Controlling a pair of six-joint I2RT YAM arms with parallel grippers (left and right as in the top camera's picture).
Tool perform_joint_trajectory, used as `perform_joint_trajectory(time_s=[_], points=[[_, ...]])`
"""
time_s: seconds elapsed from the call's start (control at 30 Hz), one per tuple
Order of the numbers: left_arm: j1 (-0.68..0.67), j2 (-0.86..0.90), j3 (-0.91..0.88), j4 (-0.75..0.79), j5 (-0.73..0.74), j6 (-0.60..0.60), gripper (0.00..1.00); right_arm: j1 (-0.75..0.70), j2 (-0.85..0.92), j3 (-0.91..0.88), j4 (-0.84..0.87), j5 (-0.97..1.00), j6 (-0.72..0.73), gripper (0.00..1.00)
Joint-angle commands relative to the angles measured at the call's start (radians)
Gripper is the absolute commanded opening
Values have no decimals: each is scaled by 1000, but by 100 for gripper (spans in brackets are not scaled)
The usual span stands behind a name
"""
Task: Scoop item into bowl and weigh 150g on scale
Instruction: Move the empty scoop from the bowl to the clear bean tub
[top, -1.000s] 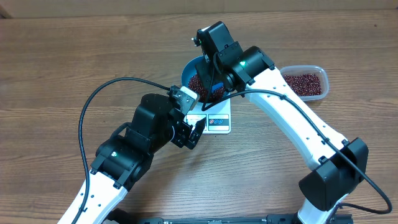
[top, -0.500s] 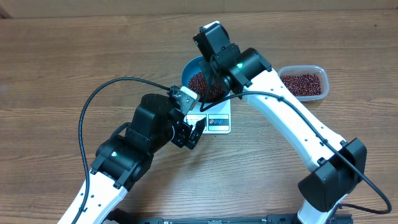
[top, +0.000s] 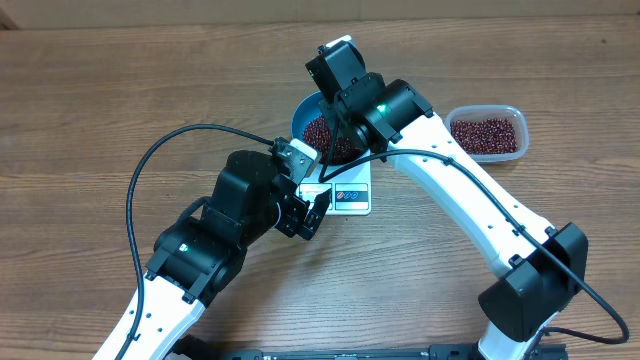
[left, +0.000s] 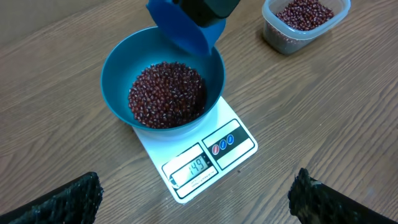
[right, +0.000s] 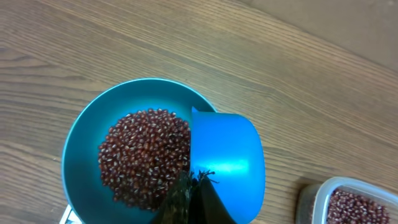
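The blue bowl stands on the white scale and holds a heap of red-brown beans. The scale's display reads 149. My right gripper is shut on the handle of a small blue scoop, which hangs tilted over the bowl's right rim with no beans showing on it. My left gripper stands open just in front of the scale, with the scale's front edge and table showing between its fingers. In the overhead view the right arm hides part of the bowl and the scale.
A clear plastic tub with more beans sits to the right of the bowl, also seen from the left wrist as the tub. The left arm's black cable loops over the table at the left.
My right wrist has shifted slightly over the bowl, turning the scoop with it. The left arm has not moved.
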Motion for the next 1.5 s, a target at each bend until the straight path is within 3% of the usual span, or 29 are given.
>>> perform_joint_trajectory(time_s=[0.0,1.2,1.47], points=[[2,4,-5,2,0,-6,100,4,-47,38,3,-20,16,4],[2,4,-5,1,0,-6,99,3,-47,38,8,-73,46,4],[2,4,-5,1,0,-6,99,-15,-109,108,13,68,46,4]])
